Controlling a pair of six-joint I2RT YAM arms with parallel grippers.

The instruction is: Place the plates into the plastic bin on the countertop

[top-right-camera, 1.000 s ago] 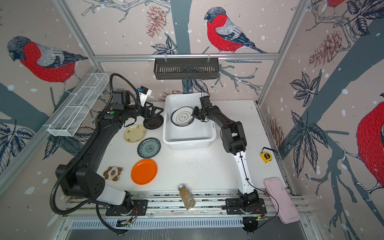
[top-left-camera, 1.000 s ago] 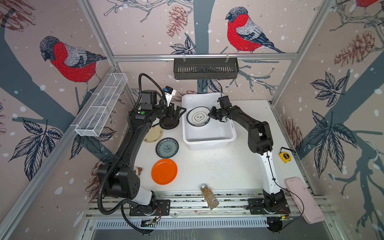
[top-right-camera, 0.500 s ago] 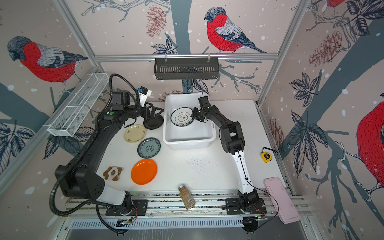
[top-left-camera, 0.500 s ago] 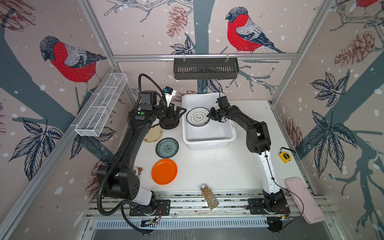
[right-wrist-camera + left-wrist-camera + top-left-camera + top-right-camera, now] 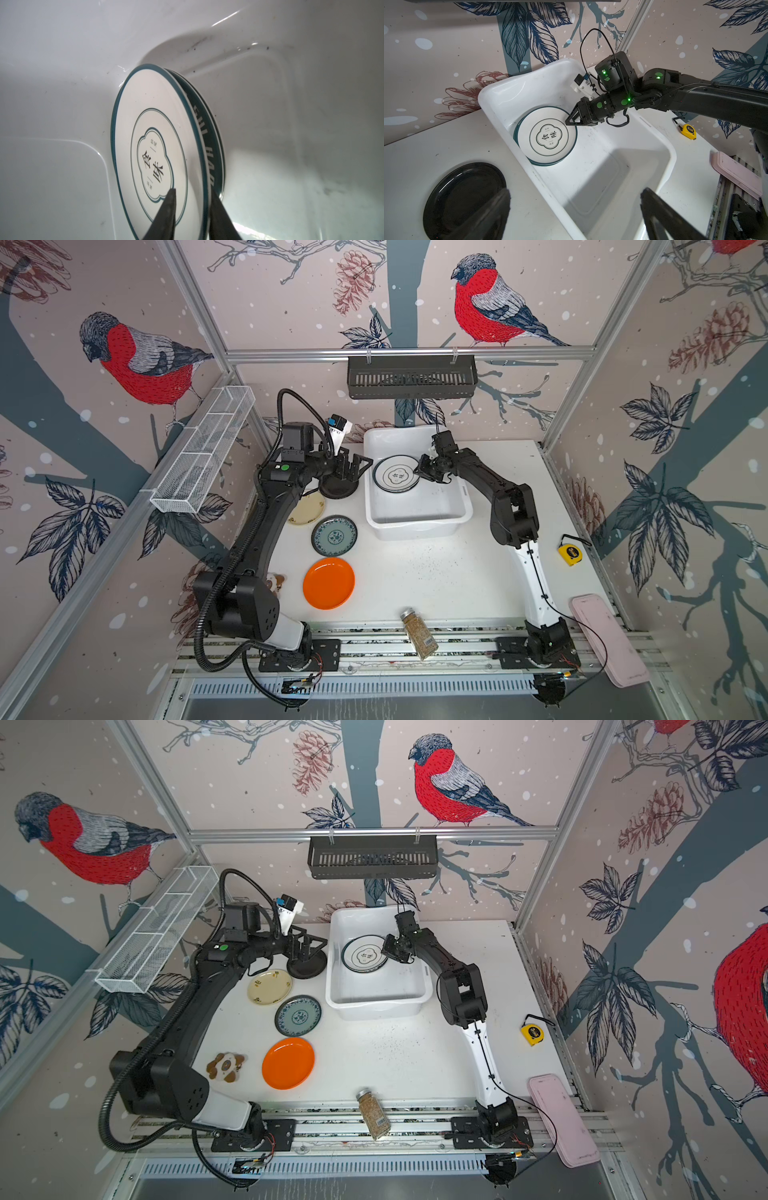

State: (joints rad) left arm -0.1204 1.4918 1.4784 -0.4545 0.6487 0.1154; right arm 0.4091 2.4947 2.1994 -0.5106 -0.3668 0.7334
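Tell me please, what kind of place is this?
Probably a robot test cell staged as a kitchen: left arm and right arm mounted on a rail, wallpapered walls on a metal frame, plates beside a plastic bin.

Spice jar point(image 5: 419, 634), yellow tape measure point(image 5: 570, 553)

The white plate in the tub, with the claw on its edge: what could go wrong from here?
The right gripper straddles the emblem plate at its rim; backing out could drag it off the lettered plate beneath. The left gripper hangs open over the black plate, close beside the plastic bin; a finger might knock its wall.
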